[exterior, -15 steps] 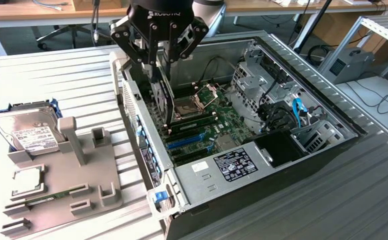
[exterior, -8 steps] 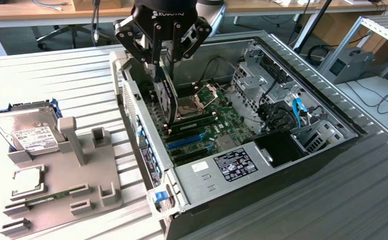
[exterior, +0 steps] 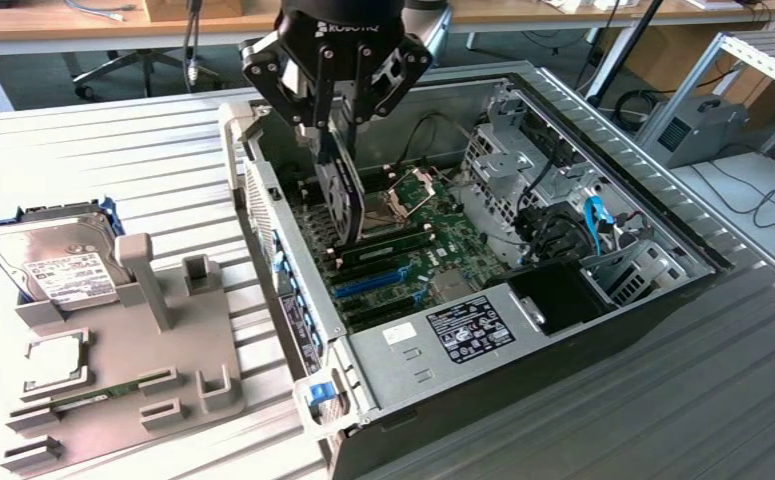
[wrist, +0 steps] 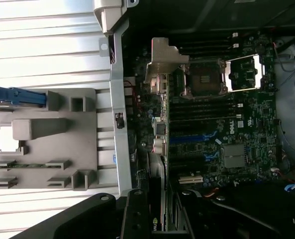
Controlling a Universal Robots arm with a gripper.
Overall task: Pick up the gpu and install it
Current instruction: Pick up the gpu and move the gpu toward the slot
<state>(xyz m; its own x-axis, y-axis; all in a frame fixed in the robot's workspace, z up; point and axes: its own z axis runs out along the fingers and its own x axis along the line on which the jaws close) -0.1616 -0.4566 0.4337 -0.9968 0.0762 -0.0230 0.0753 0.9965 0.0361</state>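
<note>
One thin, flat black gpu (exterior: 344, 195) being clamped upright by the half-closed gripper (exterior: 334, 125) above a green motherboard (exterior: 430, 252).

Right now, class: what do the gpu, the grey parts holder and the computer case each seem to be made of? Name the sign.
gpu: black and matte, likely a plastic shroud over a circuit board, though the look leaves it open.
Grey parts holder: probably plastic; dull, uniform grey with moulded blocks and slots.
Computer case: sheet metal; bare silvery finish with punched holes and folded edges.
</note>
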